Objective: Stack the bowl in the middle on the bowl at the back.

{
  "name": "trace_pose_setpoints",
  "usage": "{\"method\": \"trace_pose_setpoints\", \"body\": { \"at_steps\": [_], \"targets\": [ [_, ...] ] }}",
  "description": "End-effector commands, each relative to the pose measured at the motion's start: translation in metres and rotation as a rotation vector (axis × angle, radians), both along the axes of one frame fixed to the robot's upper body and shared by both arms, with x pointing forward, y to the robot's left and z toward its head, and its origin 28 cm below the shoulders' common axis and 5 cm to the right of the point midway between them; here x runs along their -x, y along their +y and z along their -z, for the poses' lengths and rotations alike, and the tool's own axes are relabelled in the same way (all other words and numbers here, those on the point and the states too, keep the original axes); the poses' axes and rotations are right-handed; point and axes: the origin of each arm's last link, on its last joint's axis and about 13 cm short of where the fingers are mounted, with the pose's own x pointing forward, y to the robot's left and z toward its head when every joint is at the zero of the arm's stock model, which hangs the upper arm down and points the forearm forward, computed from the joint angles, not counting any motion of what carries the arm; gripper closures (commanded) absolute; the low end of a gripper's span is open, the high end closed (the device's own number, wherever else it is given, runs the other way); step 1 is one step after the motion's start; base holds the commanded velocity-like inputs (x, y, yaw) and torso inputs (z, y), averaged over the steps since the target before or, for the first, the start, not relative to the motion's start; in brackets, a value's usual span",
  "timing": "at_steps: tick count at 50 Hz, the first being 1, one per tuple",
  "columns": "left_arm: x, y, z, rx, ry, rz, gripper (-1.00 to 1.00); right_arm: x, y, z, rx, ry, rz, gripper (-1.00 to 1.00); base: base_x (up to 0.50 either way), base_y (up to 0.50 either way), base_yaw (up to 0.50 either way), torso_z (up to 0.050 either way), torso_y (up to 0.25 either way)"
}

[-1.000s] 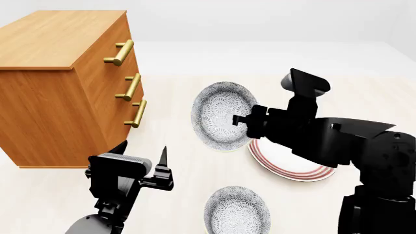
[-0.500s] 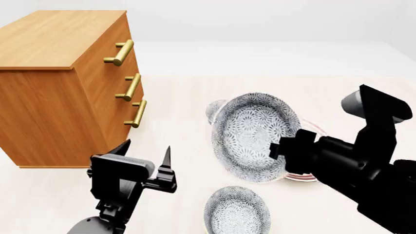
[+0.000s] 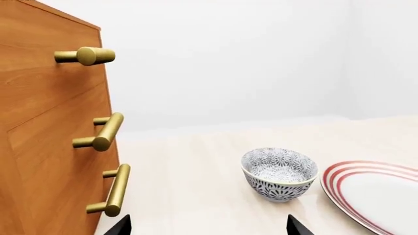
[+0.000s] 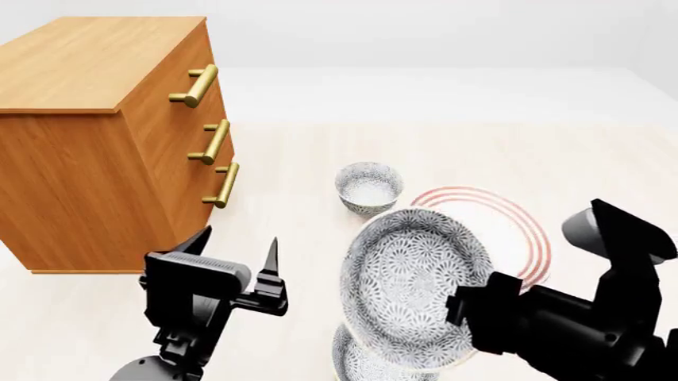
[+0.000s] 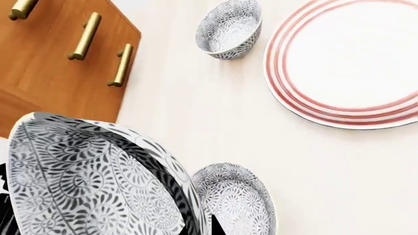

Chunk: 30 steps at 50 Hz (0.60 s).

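The jaws of the right gripper (image 4: 466,305) are clamped on the rim of the bowl in the middle (image 4: 415,282), holding it tilted above the counter (image 4: 509,159) so it can be carried. The bowl at the back (image 4: 367,187) waits farther away, just left of the plate (image 4: 498,226). The left gripper (image 4: 235,252) hangs idle with its jaws apart, near the drawer chest (image 4: 95,135).

Speckled bowl in the middle (image 5: 91,181) at end effector (image 5: 202,227)

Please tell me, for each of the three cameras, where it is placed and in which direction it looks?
Head view: high on the robot, looking forward and down at table, dresser, both arms.
Left wrist view: low by the left end effector, facing the back bowl; only fingertips show.
Right wrist view: above the held bowl, looking down; little of the end effector shows.
All share the back bowl and the plate.
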Motion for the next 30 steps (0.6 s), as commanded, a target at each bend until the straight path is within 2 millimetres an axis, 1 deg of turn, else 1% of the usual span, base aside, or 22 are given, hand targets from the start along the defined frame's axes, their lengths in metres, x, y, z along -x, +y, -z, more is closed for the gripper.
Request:
{"method": "trace_pose_setpoints", "body": {
  "at_steps": [1,13,26,30],
  "targets": [
    [0.001,0.000,0.000,0.000,-0.004,-0.004,-1.00,0.002,0.000,0.006,-0.021,0.049,-0.008,1.00,0.00,0.00,0.00,0.000,0.000],
    [0.001,0.002,0.002,-0.001,-0.002,-0.018,-1.00,-0.003,0.000,0.015,-0.037,0.096,-0.025,1.00,0.00,0.00,0.00,0.000,0.001],
    [0.000,0.004,0.004,-0.001,0.001,-0.033,-1.00,-0.008,-0.002,0.023,-0.060,0.139,-0.004,1.00,0.00,0.00,0.00,0.000,0.000],
    [0.000,0.004,0.004,-0.001,0.002,-0.035,-1.00,-0.009,-0.002,0.023,-0.062,0.147,-0.006,1.00,0.00,0.00,0.00,0.000,0.000]
  ]
}}
